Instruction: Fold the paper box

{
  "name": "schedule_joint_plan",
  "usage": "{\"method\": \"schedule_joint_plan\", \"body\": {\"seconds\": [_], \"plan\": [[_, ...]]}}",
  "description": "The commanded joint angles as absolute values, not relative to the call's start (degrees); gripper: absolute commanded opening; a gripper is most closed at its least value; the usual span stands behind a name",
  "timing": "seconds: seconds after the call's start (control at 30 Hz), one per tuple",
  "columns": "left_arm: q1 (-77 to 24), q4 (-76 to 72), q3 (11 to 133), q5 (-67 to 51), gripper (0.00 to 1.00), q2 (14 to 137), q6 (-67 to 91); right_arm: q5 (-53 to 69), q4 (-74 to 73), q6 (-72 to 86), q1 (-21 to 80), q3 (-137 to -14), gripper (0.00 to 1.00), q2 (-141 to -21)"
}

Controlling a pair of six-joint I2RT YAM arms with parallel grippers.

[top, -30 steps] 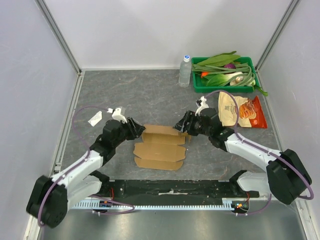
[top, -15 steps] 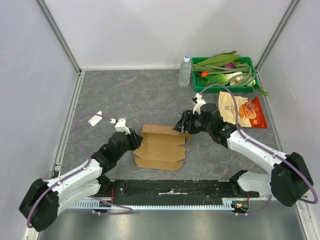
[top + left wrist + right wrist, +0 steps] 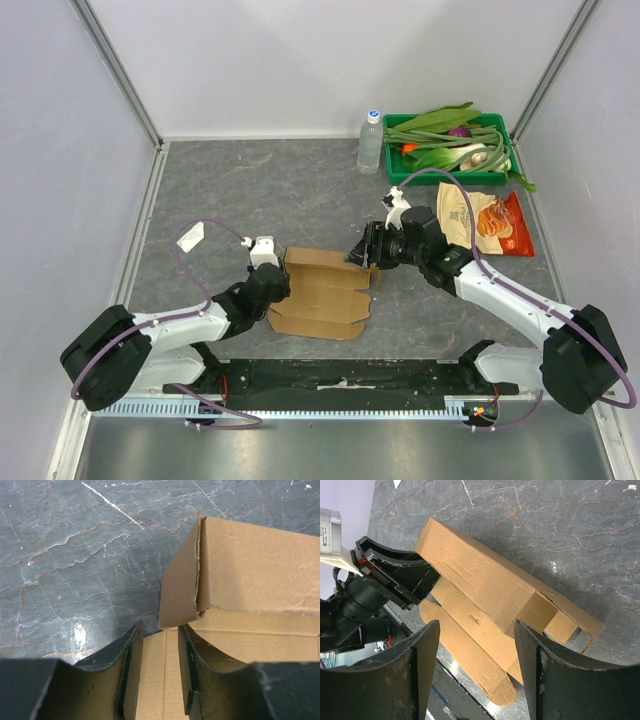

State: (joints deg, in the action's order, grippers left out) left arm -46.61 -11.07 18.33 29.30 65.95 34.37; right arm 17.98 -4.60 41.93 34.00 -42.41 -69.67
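Nearest, the left end effector (image 3: pixel 278 291) is straddling the 9 o'clock edge of the paper box (image 3: pixel 322 292) with a narrow gap; whether it is pinching cardboard is unclear. The box is lying mid-way across the surface (image 3: pixel 250 190), mostly flat, with only its 12 o'clock panel standing up, so most folding is likely remaining. Beyond, the right end effector (image 3: pixel 362 250) is hovering wide apart at the 1 o'clock corner, holding nothing.

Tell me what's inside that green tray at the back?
The green tray holds leafy greens, long green stalks and a purple vegetable. Its bottom is covered by them.
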Motion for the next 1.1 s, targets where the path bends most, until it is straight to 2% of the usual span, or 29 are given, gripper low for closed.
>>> {"method": "schedule_joint_plan", "body": {"seconds": [0.0,0.23,0.37,0.7,0.8,0.9,1.0,1.07], "plan": [[-47.11,-20.65,20.39,31.73,0.40,68.03,30.59,18.98,-3.34,41.66,34.01,-42.19,0.69,-68.64],[-47.11,-25.13,18.81,30.32,0.45,67.94,28.66,19.42,-0.45,43.94,34.01,-41.22,0.67,-70.04],[-47.20,-28.82,18.54,31.11,0.43,70.30,27.25,20.21,2.20,45.26,34.54,-41.22,0.66,-71.89],[-47.11,-34.54,18.54,34.89,0.29,74.87,23.99,18.46,2.20,45.79,35.16,-41.84,0.64,-73.30],[-47.11,-37.08,17.58,35.86,0.23,76.54,24.87,15.92,1.15,47.63,35.16,-41.57,0.64,-73.04],[-47.20,-38.93,17.31,36.04,0.10,77.87,24.87,11.26,-1.83,49.12,35.16,-41.75,0.64,-71.72],[-47.37,-41.39,16.26,36.04,0.02,78.14,24.70,9.76,-4.38,49.13,35.16,-42.54,0.61,-72.15],[-47.46,-43.14,15.13,36.21,0.02,77.70,24.78,10.28,-4.57,48.52,35.42,-43.24,0.61,-72.86]]}}
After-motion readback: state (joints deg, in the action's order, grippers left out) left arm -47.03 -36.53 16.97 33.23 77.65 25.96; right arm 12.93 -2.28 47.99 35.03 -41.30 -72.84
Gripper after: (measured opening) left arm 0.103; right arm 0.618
